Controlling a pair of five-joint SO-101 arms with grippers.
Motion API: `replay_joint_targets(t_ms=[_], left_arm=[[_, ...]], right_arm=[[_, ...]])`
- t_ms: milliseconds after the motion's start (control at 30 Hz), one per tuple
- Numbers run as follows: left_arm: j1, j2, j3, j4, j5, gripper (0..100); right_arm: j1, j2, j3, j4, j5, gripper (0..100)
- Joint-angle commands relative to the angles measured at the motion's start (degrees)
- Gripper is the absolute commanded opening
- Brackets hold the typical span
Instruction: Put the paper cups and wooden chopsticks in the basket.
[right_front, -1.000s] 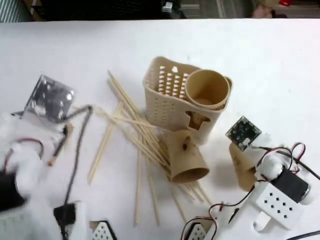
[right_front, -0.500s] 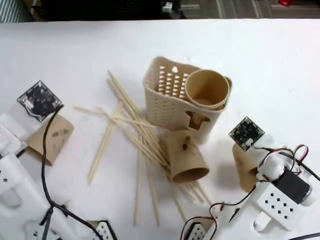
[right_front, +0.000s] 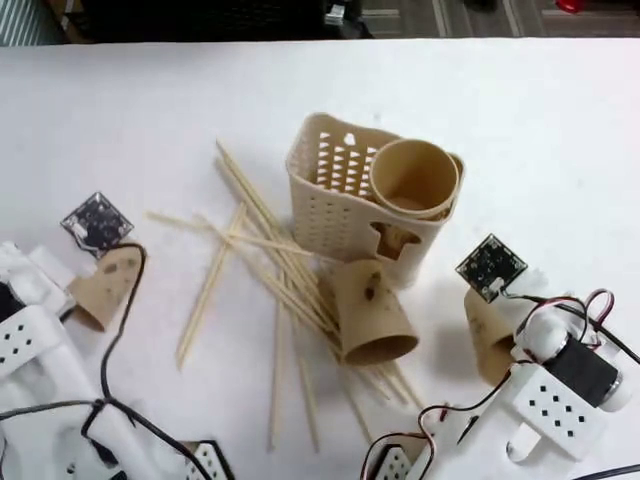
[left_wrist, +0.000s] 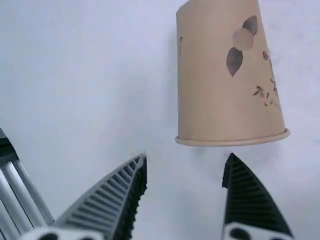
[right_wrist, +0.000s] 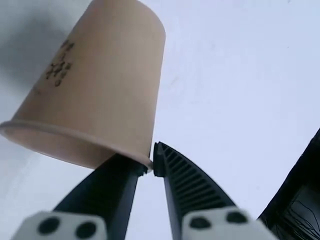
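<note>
Paper rim is what the right hand (right_wrist: 150, 160) grips. Its fingers are drawn narrow on the lip of the held cup (right_wrist: 100, 90), one finger on each side of the wall, and the cup's body slants away from the palm. A pinch this thin will probably let the cup swing or crease. I would lift straight off the tabletop (right_front: 150, 110) first, keep the squeeze light, and travel slowly.

Out from that hand lies the fallen cup (right_front: 370, 315), on its side across the chopsticks (right_front: 210, 285). Past it stands the basket (right_front: 330, 215), with a nested cup (right_front: 415, 178) already upright in it. The carry should pass above the fallen cup rather than brush it. The drop is best made with the base pointing down over the nested cup or the free space beside it, released low so nothing tips.

The left hand (left_wrist: 186, 162) is spread wide and holds nothing. The loose cup (left_wrist: 227, 80) lies just ahead of its fingertips, mouth facing them, apart from both. It looks sensible to slide forward until one finger enters the mouth and the other stays outside. The basket sits well apart from this hand, beyond the chopsticks.
</note>
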Motion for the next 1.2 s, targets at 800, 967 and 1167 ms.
replay_joint_targets(t_ms=[800,967,1167], left_arm=[[9.98,-0.4,13.54,-16.7,6.77,2],[10.15,-0.4,11.87,-15.82,12.66,2],[10.07,-0.4,0.09,-2.2,22.07,2]], right_arm=[[7.96,-0.48,-6.59,0.4,-0.09,1.9],[9.54,-0.48,-9.67,0.4,-0.62,1.9],[9.54,-0.48,-16.0,0.4,-8.0,1.9]])
